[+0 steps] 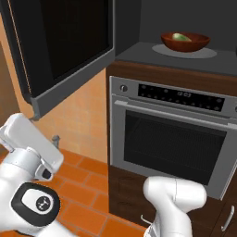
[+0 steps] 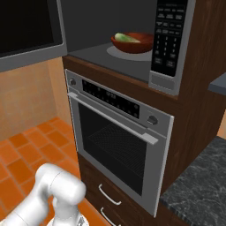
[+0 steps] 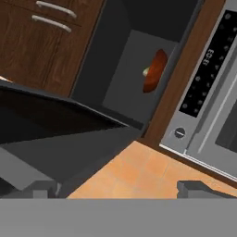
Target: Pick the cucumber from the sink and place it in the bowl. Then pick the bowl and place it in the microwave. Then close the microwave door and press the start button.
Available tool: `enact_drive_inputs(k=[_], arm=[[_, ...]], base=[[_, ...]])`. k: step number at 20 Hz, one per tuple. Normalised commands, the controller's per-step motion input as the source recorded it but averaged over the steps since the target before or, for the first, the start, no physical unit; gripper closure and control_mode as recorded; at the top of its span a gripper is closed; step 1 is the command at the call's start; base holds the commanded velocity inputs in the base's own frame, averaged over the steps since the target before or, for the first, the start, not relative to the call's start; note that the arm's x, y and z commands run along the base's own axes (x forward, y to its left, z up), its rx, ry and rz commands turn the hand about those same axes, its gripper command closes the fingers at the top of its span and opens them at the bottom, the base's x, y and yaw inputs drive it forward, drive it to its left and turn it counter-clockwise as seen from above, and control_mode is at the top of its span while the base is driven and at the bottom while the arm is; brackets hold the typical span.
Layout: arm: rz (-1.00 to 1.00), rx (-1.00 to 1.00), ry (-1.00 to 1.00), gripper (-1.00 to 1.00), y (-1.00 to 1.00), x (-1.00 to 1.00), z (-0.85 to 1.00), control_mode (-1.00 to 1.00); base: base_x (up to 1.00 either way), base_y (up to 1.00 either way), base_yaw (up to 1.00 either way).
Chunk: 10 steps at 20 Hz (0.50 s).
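Nearest, the gripper (image 3: 120, 189) is seen in the hand view with its jaws spread wide and nothing held between them, low beside the swung-open microwave door (image 1: 60, 51). Farther in, the bowl (image 1: 185, 41) is already set on the round plate inside the microwave (image 2: 132, 59), with the cucumber (image 2: 127, 38) lying in it. Closing the door is judged to be the step in hand: the door's outer face should be pushed near its free edge, steadily, until fully latched, before the start button on the right-hand panel (image 2: 170, 37) is pressed.
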Motion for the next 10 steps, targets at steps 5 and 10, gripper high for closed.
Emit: enact_drive_inputs(k=[5, 10], arm=[[0.0, 0.0, -0.04, -1.0, 0.62, 0.62, -0.59, -1.0], [-0.01, 0.0, -0.1, -1.0, 0.47, 0.37, -0.48, -1.0]], base=[[0.0, 0.0, 0.0], [0.0, 0.0, 0.0]])
